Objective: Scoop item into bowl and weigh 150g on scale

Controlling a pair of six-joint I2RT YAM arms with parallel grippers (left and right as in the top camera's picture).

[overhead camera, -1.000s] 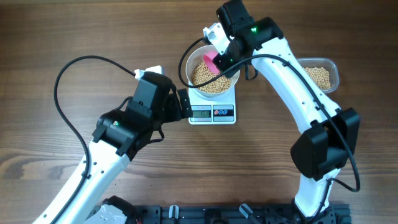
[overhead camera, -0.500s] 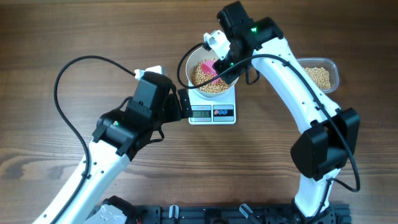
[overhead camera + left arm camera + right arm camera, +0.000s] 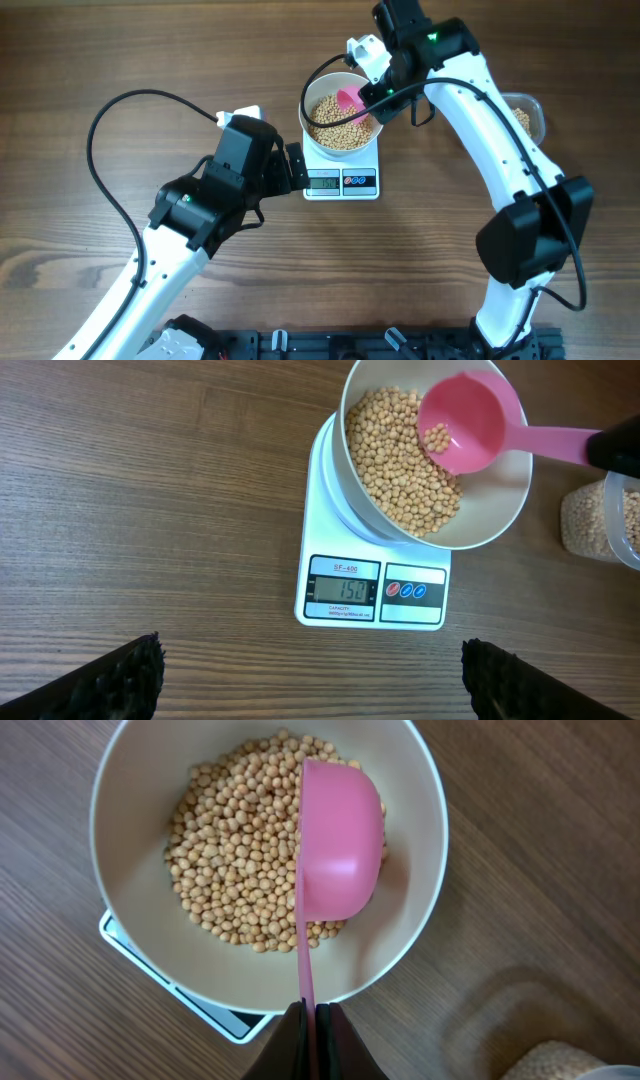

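Right gripper [image 3: 310,1016]: your fingers are pressing tight together on the end of the thin handle of the pink scoop [image 3: 338,840].
Pink scoop: its cup is hanging over the far side of the bowl, inside the rim, and it is carrying only a few beans. You cannot tell from these views if it is touching the heap under it.
Beans [image 3: 230,855]: the tan round beans are lying in one heap on the bottom of the bowl, and they are leaning more to the side away from your right arm.
Bowl [image 3: 500,505]: the white bowl is sitting upright on the platform of the scale, and it is covering most of it.
Scale [image 3: 372,622]: the white scale is standing flat on the table, and its display [image 3: 343,589] is showing 150.
Left gripper [image 3: 315,678]: your jaws are standing wide apart and holding nothing; they are waiting high above the table, near the display edge of the scale, without touching it.
Clear container [image 3: 612,518]: it is standing to the right of the scale, with more beans inside, partly behind your right arm.
Table [image 3: 100,60]: the dark wooden top is carrying everything.
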